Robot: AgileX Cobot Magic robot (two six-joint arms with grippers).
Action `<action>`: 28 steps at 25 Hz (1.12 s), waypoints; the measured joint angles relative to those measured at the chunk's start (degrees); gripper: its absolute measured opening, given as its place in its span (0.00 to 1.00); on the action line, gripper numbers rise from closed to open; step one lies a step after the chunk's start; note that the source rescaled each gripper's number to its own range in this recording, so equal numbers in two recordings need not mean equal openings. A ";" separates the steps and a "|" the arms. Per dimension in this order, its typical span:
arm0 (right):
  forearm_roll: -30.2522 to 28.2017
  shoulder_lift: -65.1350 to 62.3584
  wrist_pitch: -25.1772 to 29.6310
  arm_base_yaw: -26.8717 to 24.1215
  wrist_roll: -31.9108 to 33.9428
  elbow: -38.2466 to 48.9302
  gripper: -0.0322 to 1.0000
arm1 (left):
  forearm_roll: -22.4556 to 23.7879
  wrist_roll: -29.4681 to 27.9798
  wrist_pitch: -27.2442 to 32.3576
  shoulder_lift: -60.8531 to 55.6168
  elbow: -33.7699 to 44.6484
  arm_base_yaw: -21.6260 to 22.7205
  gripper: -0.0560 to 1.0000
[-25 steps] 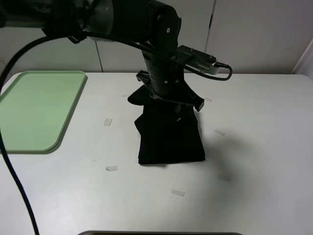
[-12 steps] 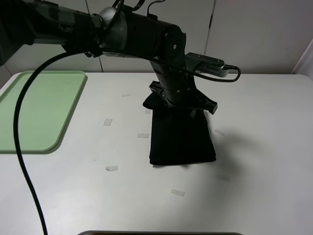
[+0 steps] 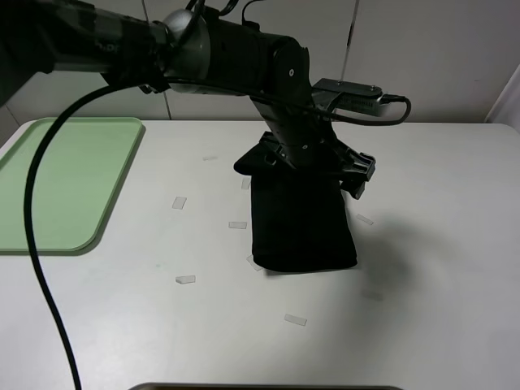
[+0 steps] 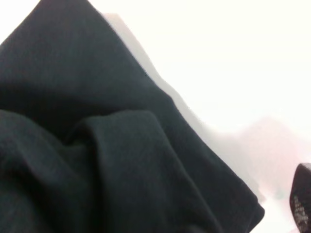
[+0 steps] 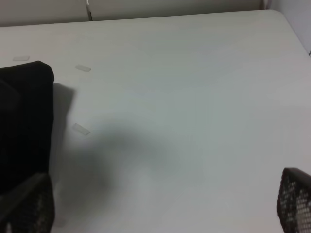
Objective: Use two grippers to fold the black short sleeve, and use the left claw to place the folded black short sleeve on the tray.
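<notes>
The black short sleeve (image 3: 302,223) lies folded into a narrow strip in the middle of the white table. Its far end is bunched up under my left gripper (image 3: 313,166), which reaches across from the left and is shut on that end. In the left wrist view the black cloth (image 4: 97,145) fills the left and lower part of the frame, with one fingertip (image 4: 303,204) at the edge. My right gripper (image 5: 161,204) is open and empty over bare table, to the right of the shirt's edge (image 5: 22,121). It is out of the exterior view. The green tray (image 3: 57,179) sits at the far left.
Several small pale tape strips lie on the table, among them one (image 3: 179,202) left of the shirt, one (image 3: 295,320) in front of it and one (image 3: 364,219) to its right. The left arm's black cable (image 3: 36,268) hangs over the table's left side.
My left gripper has moved to the right with the shirt's far end, dragging the whole shirt rightward, away from the tray.
</notes>
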 joint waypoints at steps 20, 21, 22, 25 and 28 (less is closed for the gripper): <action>0.00 0.00 0.00 0.00 0.00 0.00 1.00 | 1.77 1.09 7.31 -0.70 -8.50 -3.39 1.00; 0.00 0.00 0.00 0.00 0.00 0.00 1.00 | 1.83 1.09 6.91 -0.70 -8.50 -3.71 1.00; 0.00 0.00 0.00 0.00 0.00 0.00 1.00 | 1.83 1.09 6.66 -0.75 -8.50 -3.90 1.00; 0.00 0.00 0.00 0.00 0.00 0.00 1.00 | 1.79 1.09 6.12 -0.75 -8.50 -4.02 1.00; 0.00 0.00 0.00 0.00 0.00 0.00 1.00 | 1.72 1.24 6.12 -0.75 -9.40 -4.02 1.00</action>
